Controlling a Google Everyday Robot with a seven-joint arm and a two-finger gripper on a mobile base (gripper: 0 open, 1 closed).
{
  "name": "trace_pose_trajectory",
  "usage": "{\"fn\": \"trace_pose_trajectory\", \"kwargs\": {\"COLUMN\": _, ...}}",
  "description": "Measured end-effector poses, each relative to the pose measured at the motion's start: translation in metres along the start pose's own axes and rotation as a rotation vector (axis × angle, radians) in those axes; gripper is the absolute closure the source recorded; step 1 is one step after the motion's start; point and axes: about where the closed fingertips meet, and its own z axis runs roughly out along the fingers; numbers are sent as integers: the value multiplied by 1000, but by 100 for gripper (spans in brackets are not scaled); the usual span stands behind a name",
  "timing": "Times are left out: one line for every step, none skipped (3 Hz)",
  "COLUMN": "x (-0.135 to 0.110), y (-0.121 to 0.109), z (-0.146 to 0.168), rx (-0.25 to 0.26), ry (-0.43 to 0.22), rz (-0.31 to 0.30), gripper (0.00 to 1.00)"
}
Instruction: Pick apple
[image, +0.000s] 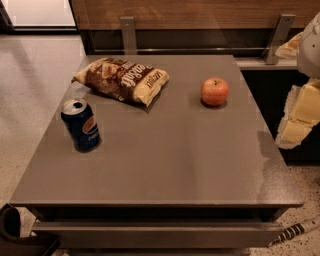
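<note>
While apart from apple (215, 91), gripper (296, 125) off table (165, 165) rt side.

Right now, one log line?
phase: pre-grasp | round red-orange apple: on grey table, untouched | gripper: beyond table's right edge

The gripper (296, 122) hangs beside the table (165, 160), right of the apple (215, 91)

gripper (299, 117) at right edge: pale yellow blocky segments, white rounded top.
</note>
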Motion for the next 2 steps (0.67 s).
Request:
{"fn": "trace_pose_trajectory", "kwargs": {"x": 0, "y": 0, "z": 0, "rx": 0, "ry": 0, "rz": 0, "gripper": 0}}
{"fn": "trace_pose_trajectory", "kwargs": {"x": -2, "y": -10, "z": 11, "rx": 19, "ry": -71, "rz": 31, "gripper": 0}}
